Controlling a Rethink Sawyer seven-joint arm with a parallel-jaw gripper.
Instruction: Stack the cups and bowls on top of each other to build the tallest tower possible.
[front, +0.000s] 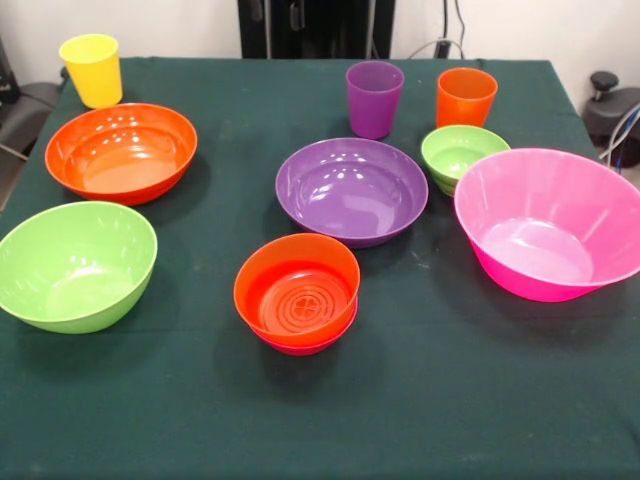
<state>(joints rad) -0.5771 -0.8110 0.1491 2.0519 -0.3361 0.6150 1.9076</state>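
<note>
**Kid:** Where is your pincer? Is it holding anything?

**Me:** My pincer does not show here at all, so I cannot tell if it is spread or squeezed.

**Kid:** Where is the tower?

**Me:** The tower (297, 296) sits near the front, about in the middle of the green cloth (430, 400). It is a small orange bowl (296, 288) sitting inside a small pink bowl (310, 343). Only the pink bowl's bottom rim peeks out under it.

**Kid:** And the other bowls?

**Me:** The purple bowl (352, 190) is just behind the tower, a bit to the right. The huge pink bowl (548, 222) is on the right and tips a little. The small green bowl (462, 156) is between those two, a bit farther back, and the pink rim covers its edge. On the left, the big green bowl (76, 265) is near, and the big orange bowl (121, 152) is behind it.

**Kid:** What about the cups?

**Me:** All three stand upright at the far side. The yellow cup (92, 70) is at the far left corner. The purple cup (374, 98) is behind the purple bowl. The orange cup (466, 97) is just right of it, behind the small green bowl.
</note>
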